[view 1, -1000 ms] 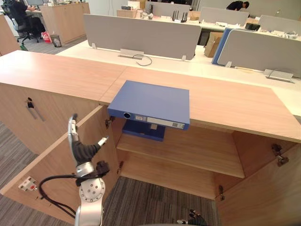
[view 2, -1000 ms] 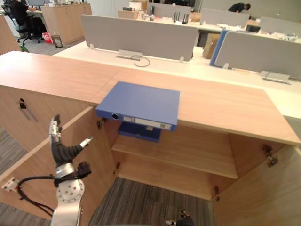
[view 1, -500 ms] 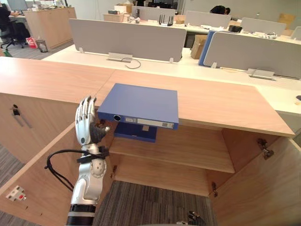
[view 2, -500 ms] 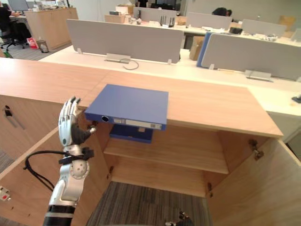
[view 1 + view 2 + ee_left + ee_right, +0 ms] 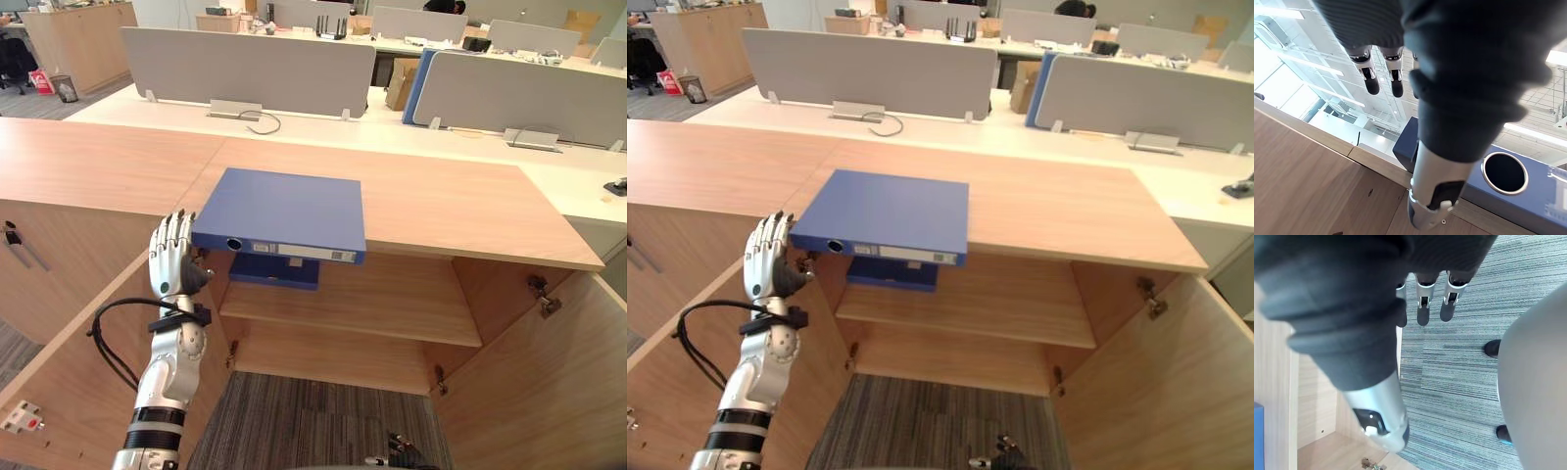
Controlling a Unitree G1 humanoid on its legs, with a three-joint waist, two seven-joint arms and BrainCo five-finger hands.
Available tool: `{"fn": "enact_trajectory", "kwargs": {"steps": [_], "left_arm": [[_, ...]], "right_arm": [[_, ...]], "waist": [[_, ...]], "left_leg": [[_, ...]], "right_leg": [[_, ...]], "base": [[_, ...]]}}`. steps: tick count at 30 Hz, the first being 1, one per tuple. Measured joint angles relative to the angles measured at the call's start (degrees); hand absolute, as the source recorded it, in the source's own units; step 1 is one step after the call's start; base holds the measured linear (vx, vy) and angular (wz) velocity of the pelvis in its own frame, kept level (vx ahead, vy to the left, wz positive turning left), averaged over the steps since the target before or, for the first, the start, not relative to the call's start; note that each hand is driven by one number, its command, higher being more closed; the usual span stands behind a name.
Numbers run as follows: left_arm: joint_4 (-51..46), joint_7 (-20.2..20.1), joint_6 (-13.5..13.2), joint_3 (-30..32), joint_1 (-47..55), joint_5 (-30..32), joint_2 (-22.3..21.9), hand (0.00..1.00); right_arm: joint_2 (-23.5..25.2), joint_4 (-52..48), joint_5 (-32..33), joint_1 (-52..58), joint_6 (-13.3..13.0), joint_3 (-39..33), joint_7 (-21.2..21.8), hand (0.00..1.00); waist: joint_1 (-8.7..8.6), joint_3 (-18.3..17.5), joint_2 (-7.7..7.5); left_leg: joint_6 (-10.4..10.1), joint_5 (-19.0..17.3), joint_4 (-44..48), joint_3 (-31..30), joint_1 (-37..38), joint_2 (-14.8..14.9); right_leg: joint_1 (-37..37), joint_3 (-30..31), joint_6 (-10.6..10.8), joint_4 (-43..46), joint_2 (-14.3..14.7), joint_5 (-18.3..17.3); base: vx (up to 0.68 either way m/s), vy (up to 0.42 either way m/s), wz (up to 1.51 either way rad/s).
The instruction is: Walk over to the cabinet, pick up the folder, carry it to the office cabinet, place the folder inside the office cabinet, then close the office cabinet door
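We see the blue folder [image 5: 284, 211] lying flat on top of the wooden cabinet [image 5: 460, 206], its labelled spine overhanging the front edge; both doors [image 5: 549, 382] stand open below.

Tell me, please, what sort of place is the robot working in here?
Most likely an open-plan office: rows of white desks split by grey divider screens, a low wooden cabinet with its doors open, and a blue folder lying on the cabinet's top.
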Motion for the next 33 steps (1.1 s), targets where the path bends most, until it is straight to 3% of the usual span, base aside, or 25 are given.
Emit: {"fn": "enact_trajectory", "kwargs": {"steps": [12,28,33], "left_arm": [[2.2,0.9,0.2,-0.5,-4.5,1.6,1.5,0.0],[13.1,0.7,0.1,-6.0,-11.6,1.9,6.5,0.0],[14.5,0.2,-1.0,-9.0,-12.5,2.1,7.7,0.0]], "right_arm": [[-0.8,0.0,0.0,-0.4,-0.7,0.0,0.0,0.0],[-4.4,0.3,-2.3,-0.5,-1.2,0.2,0.0,0.0],[-5.8,1.2,-2.5,1.9,-1.1,0.0,0.0,0.0]], "waist": [[-0.86,0.6,0.68],[-2.57,1.2,1.43],[-3.32,1.6,2.08]], "left_leg": [[0.0,0.0,-0.3,0.3,0.1,0.0],[0.0,0.0,-0.3,1.6,0.3,0.1],[0.0,0.0,-0.3,1.8,0.4,0.1]], "right_leg": [[-0.1,0.2,0.0,-0.1,0.0,0.0],[-1.0,1.8,0.0,0.5,0.2,0.0],[-1.0,1.9,0.0,0.6,0.2,0.0]], "base": [[0.0,0.0,0.0],[0.0,0.003,-0.04],[0.0,0.0,0.0]]}}
